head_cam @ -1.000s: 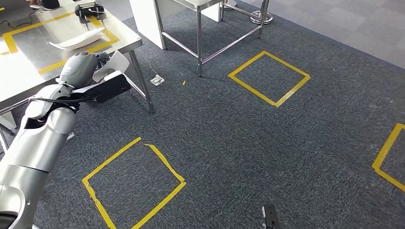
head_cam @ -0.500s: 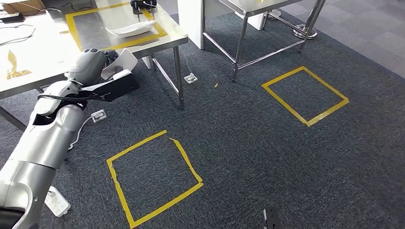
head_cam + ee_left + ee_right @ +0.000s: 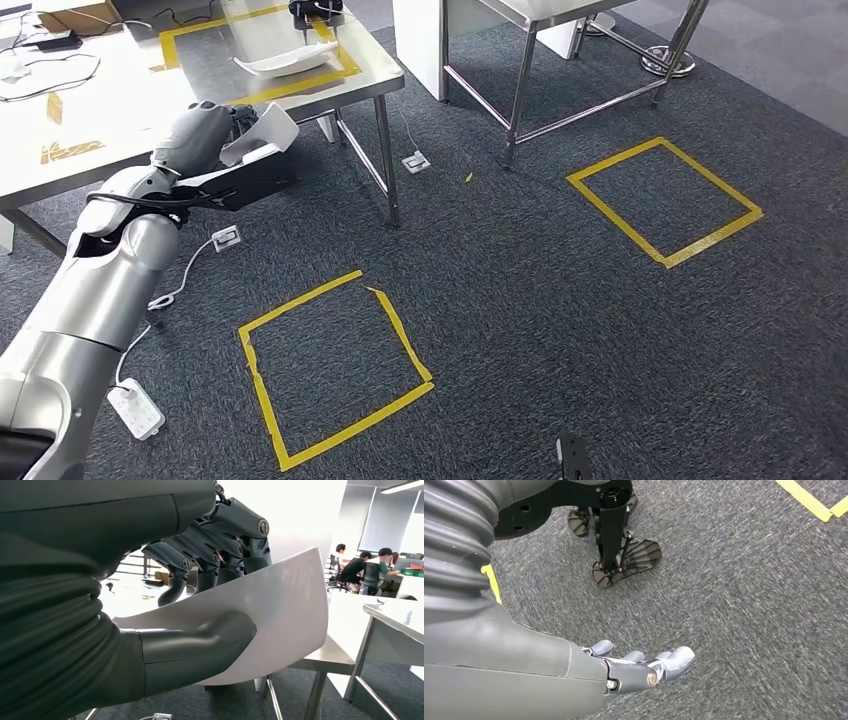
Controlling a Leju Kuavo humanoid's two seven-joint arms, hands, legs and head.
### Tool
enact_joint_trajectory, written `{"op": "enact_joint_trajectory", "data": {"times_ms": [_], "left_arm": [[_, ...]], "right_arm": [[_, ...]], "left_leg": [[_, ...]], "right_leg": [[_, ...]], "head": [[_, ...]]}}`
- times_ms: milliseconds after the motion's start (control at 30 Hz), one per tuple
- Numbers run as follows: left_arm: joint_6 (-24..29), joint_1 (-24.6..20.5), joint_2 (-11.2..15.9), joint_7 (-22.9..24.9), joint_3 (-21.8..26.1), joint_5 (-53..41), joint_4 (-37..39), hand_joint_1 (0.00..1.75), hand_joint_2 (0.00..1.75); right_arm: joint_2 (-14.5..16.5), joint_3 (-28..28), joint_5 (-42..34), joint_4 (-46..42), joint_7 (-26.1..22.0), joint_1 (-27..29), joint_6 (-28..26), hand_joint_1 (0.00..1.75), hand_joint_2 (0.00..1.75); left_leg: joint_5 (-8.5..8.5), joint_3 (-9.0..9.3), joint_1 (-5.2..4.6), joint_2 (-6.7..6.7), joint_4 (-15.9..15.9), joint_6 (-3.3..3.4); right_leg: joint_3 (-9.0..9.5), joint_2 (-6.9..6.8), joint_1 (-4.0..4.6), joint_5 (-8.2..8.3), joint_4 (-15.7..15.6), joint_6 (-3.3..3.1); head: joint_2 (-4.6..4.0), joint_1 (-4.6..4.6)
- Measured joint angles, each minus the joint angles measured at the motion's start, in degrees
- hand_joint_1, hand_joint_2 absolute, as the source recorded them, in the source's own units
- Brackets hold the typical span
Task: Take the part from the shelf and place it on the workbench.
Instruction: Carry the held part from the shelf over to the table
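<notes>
My left hand [image 3: 215,140] holds a curved white plastic part [image 3: 268,128] just short of the workbench's [image 3: 100,110] near edge. Up close, the left hand [image 3: 200,610] grips the white part [image 3: 285,615] with the thumb under it and the fingers [image 3: 220,545] curled over its top edge. A second white curved part [image 3: 283,61] lies on the workbench inside a yellow-taped rectangle. My right hand [image 3: 644,667] hangs over the carpet, fingers straight and apart, holding nothing.
Metal bench legs [image 3: 387,160] stand just right of my left hand. A second steel table [image 3: 560,30] stands further right. Cables and a cardboard box [image 3: 75,15] lie on the bench's far side. Yellow tape squares [image 3: 330,370] mark the carpet; a power strip [image 3: 135,408] lies beside my arm.
The whole view has shifted as I turned and walked toward the workbench; more of the bench top shows now. My left hand still holds the white part.
</notes>
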Motion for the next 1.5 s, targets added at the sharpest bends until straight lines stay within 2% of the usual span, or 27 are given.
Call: {"op": "enact_joint_trajectory", "data": {"times_ms": [67,100,133,200,333,467,933,1067,1167,1233,1267,1367,1400,1433,1467,1500], "left_arm": [[0.0,-0.2,0.0,0.0,0.0,0.0,0.0,1.43,1.75],[0.0,-0.2,-0.1,0.0,0.0,0.0,0.0,1.43,1.75],[0.0,-0.2,-0.2,0.0,0.0,0.0,0.1,1.43,1.75],[0.0,-0.2,-0.2,0.0,0.0,0.1,0.2,1.43,1.75],[0.0,-0.2,-0.2,0.0,0.0,0.1,0.3,1.43,1.75],[0.0,-0.2,-0.2,0.0,0.0,0.1,0.5,1.43,1.75],[0.0,-0.2,-0.2,0.0,0.0,0.1,0.6,1.43,1.75],[0.0,-0.2,0.0,0.0,0.0,0.2,0.5,1.43,1.75],[0.0,-0.1,0.3,0.1,0.0,0.3,0.0,1.43,1.75],[0.0,-0.2,0.4,0.1,0.1,0.4,-0.4,1.43,1.75],[0.0,-0.2,0.4,0.1,0.1,0.4,-0.6,1.43,1.75],[0.0,0.1,0.4,0.2,0.2,0.4,-0.9,1.43,1.75],[0.0,0.3,0.4,0.2,0.2,0.4,-0.9,1.43,1.75],[0.0,0.5,0.4,0.2,0.2,0.4,-0.9,1.43,1.75],[0.0,0.7,0.4,0.2,0.2,0.4,-0.9,1.43,1.75],[0.0,0.8,0.4,0.2,0.2,0.4,-1.0,1.43,1.75]], "right_arm": [[0.0,0.0,0.0,0.0,0.0,0.0,0.0,0.0,1.75],[0.0,0.0,0.0,0.0,0.0,0.0,-0.1,0.0,1.75],[0.0,0.0,0.0,0.0,0.0,0.0,-0.1,0.0,1.75],[0.0,0.0,0.0,0.0,0.0,0.0,-0.2,0.0,1.75],[0.0,0.0,0.0,0.0,0.0,0.0,-0.2,0.0,1.75],[0.0,-0.1,0.0,0.0,0.0,0.0,-0.3,0.0,1.75],[0.0,-0.3,0.0,0.0,0.0,0.0,-0.3,0.0,1.75],[0.1,-0.5,0.6,0.0,0.0,0.0,-0.2,0.0,1.75],[0.2,-0.5,1.1,0.0,0.1,0.0,0.0,0.0,1.75],[0.2,-0.5,1.3,0.0,0.1,0.0,0.1,0.0,1.75],[0.2,-0.4,1.3,0.0,0.1,-0.1,0.1,0.0,1.75],[0.2,-0.4,1.3,0.0,0.1,0.0,0.2,0.0,1.75],[0.2,-0.4,1.3,0.0,0.1,0.1,0.2,0.0,1.75],[0.2,-0.4,1.3,0.0,0.1,0.2,0.2,0.0,1.75],[0.2,-0.4,1.3,0.0,0.1,0.2,0.2,0.0,1.75],[0.1,-0.4,1.3,0.0,0.1,0.3,0.2,0.0,1.75]], "left_leg": [[2.27,4.06,-0.23,0.48,-7.5,0.65],[2.6,5.01,-0.31,0.57,-9.3,0.82],[2.51,5.24,-0.39,0.53,-9.9,0.9],[2.78,5.1,-0.38,0.18,-10.0,0.9],[2.84,4.91,-0.45,0.08,-9.9,1.38],[2.86,4.83,-0.49,0.09,-9.9,1.58],[2.9,4.81,-0.47,0.1,-9.8,1.66],[2.59,4.61,-0.75,0.11,-9.6,2.23],[2.02,4.86,-0.59,-0.1,-10.4,3.15],[1.61,5.95,-0.32,-0.31,-10.9,3.85],[1.62,6.55,-0.21,-0.41,-11.0,4.05],[1.01,7.42,-0.03,-0.74,-10.9,3.92],[0.64,7.83,0.09,-0.9,-10.9,3.63],[0.21,8.35,0.3,-1.04,-10.8,3.24],[-0.37,9.0,0.6,-1.13,-10.7,2.76],[-1.06,9.49,0.86,-1.18,-10.6,2.2]], "right_leg": [[-0.08,-0.26,0.22,-0.12,0.2,0.35],[-0.15,-0.37,0.38,-0.17,0.3,0.41],[-0.22,-0.47,0.51,-0.18,0.3,0.45],[-0.23,-0.57,0.58,-0.07,0.2,0.45],[-0.11,-0.61,0.54,0.28,-0.3,1.01],[-0.08,-0.6,0.51,0.46,-0.5,1.32],[-0.12,-0.6,0.55,0.51,-0.5,1.53],[-0.09,-0.72,0.25,0.52,-0.6,2.01],[-0.07,-0.8,0.08,0.96,0.2,2.53],[-0.96,-0.39,-0.04,0.23,2.3,2.78],[-2.3,-0.05,-0.07,-0.85,4.6,2.87],[-8.78,0.67,-0.38,-4.54,14.8,3.43],[-10.24,0.71,-0.53,-4.91,16.2,3.66],[-10.55,0.71,-0.72,-4.49,15.3,3.89],[-9.72,0.69,-0.96,-3.03,12.2,4.19],[-8.24,0.67,-1.3,-0.59,8.0,4.56]], "head": [[0.0,0.03],[0.0,0.04],[0.0,0.07],[0.0,0.08],[0.0,0.08],[0.0,0.08],[0.0,0.06],[0.0,0.04],[0.0,0.07],[0.0,0.08],[0.0,0.11],[0.0,0.14],[0.0,0.14],[0.0,0.14],[0.0,0.14],[0.0,0.15]]}}
